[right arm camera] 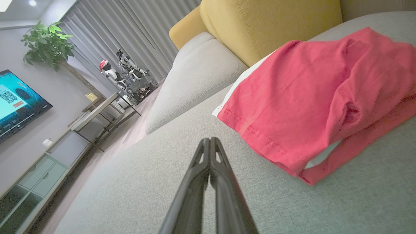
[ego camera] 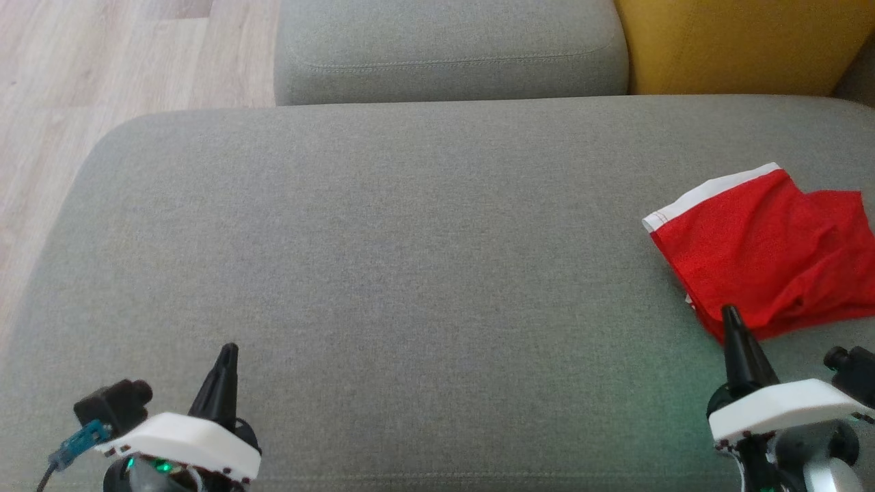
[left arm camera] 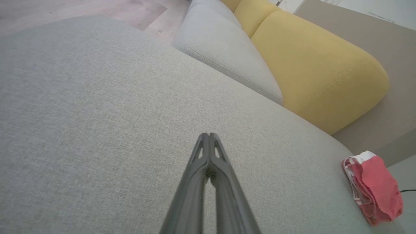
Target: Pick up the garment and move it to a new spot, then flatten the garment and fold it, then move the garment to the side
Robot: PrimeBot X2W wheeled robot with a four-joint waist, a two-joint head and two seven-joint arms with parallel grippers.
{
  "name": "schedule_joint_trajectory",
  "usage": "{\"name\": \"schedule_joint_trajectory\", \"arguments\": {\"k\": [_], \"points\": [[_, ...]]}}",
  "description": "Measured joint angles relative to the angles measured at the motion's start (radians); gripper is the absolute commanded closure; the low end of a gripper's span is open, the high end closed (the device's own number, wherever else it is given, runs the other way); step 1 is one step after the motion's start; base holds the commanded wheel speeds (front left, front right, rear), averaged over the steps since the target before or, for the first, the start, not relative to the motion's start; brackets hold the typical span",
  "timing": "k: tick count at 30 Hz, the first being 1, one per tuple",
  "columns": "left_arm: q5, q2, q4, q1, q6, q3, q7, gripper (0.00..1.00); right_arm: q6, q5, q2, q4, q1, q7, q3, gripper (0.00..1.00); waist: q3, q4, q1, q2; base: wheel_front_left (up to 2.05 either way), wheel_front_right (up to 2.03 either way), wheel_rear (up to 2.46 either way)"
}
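Note:
The garment (ego camera: 765, 253) is red with a white band along one edge; it lies folded in a loose pile at the right side of the grey sofa seat (ego camera: 383, 260). My right gripper (ego camera: 730, 313) is shut and empty, its tip at the garment's near edge in the head view. In the right wrist view the shut right gripper (right arm camera: 209, 139) points just left of the garment (right arm camera: 312, 97), apart from it. My left gripper (ego camera: 229, 350) is shut over bare seat at the lower left. From the left wrist, the shut left gripper (left arm camera: 208, 135) shows, with the garment (left arm camera: 373, 188) far right.
A grey back cushion (ego camera: 444, 48) and a yellow cushion (ego camera: 738, 41) stand behind the seat. Wooden floor (ego camera: 102, 61) lies past the seat's left edge. In the right wrist view a TV (right arm camera: 16, 100), a low cabinet (right arm camera: 39, 169) and a plant (right arm camera: 48, 42) stand across the room.

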Motion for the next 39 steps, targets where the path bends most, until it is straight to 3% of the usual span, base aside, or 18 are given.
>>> {"name": "schedule_joint_trajectory", "arguments": {"k": [39], "points": [[-0.391,-0.081,0.043,-0.041,-0.088,0.143,0.101,1.0,0.0,0.46,0.0,0.062,-0.041,0.016,-0.03,1.0,0.013,-0.017,0.0,0.0,0.0,0.0,0.0]]}}
